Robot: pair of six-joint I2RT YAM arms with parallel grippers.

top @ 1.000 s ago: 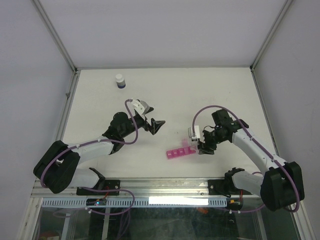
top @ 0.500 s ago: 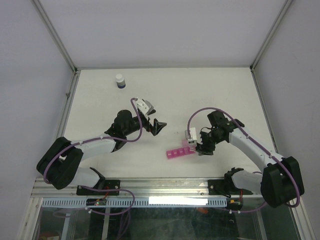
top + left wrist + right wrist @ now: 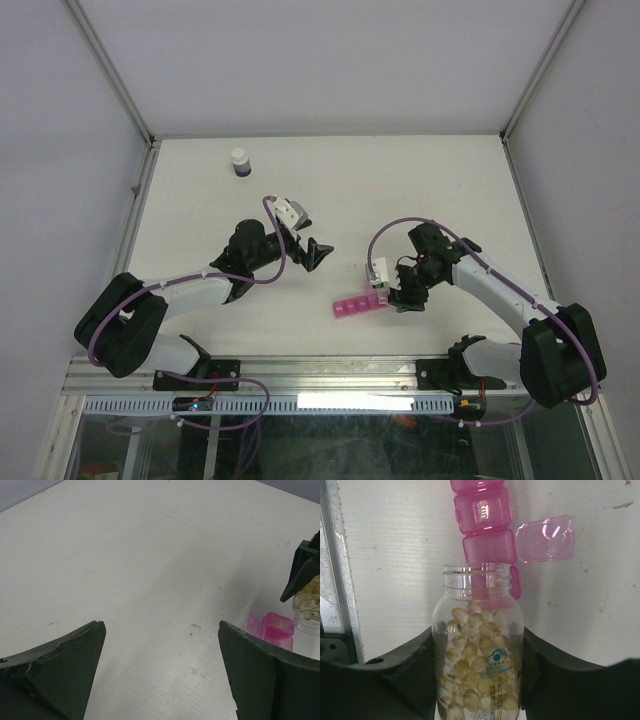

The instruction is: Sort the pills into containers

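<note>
The pink pill-box strip (image 3: 360,304) lay flat on the table (image 3: 420,190) near its front edge. Its long axis ran roughly left to right, and its right end sat just under the right arm. The right fingers (image 3: 400,680) were clamped at a middling width on the body of a clear bottle (image 3: 480,655), uncapped and well filled with pale yellow pills (image 3: 475,630). In the right wrist view the bottle's mouth pointed straight along the strip. It hung just short of the one compartment whose lid (image 3: 545,538) was flipped open to the side, and the next cell was partly hidden behind the bottle's neck. A pour would therefore turn on bringing the mouth over that open cell, a small move along the strip's length. The left fingers (image 3: 60,665) stood spread wide and held nothing. They hovered over bare table with the strip well off to their right, so the right arm was clearly the nearer. A white-capped bottle (image 3: 239,161) stood far back on the left.
</note>
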